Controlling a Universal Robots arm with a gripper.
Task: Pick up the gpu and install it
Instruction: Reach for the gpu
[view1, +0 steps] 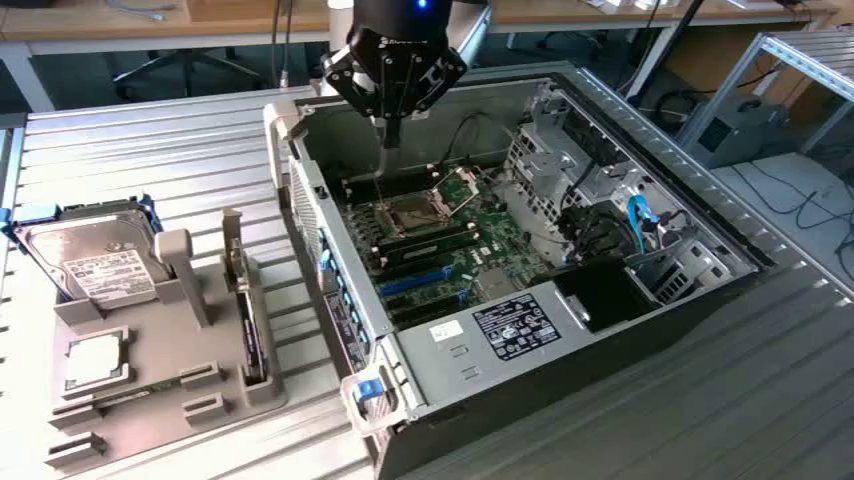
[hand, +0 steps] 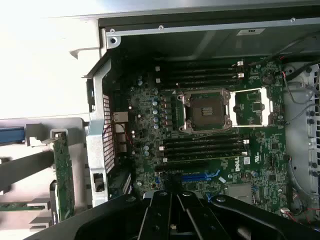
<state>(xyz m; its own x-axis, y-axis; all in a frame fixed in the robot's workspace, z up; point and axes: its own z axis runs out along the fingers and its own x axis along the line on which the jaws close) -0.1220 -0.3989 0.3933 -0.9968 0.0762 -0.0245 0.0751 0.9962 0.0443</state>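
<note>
The gpu (view1: 240, 292) stands on edge in a slot of the grey holder (view1: 200, 395), at the exterior view's left of the open computer case (view1: 694, 290). In the wrist view the gpu (hand: 64, 175) appears as a thin board with a metal bracket at one end, outside the case wall. My gripper (view1: 390, 138) hangs over the far part of the case, above the motherboard (view1: 501, 245), well apart from the gpu. Its fingers are shut with nothing between them. In the wrist view, the gripper (hand: 172, 192) points down at the motherboard (hand: 150, 150) near the blue slot (hand: 200, 177).
The holder also carries a silver hard drive (view1: 100, 262), a square chip (view1: 91, 360) and a narrow green memory stick (view1: 134, 392). Inside the case are the CPU socket (view1: 407, 212), the power supply (view1: 514, 330) and drive cages (view1: 601, 150). Ribbed metal tabletop (view1: 160, 150) surrounds everything.
</note>
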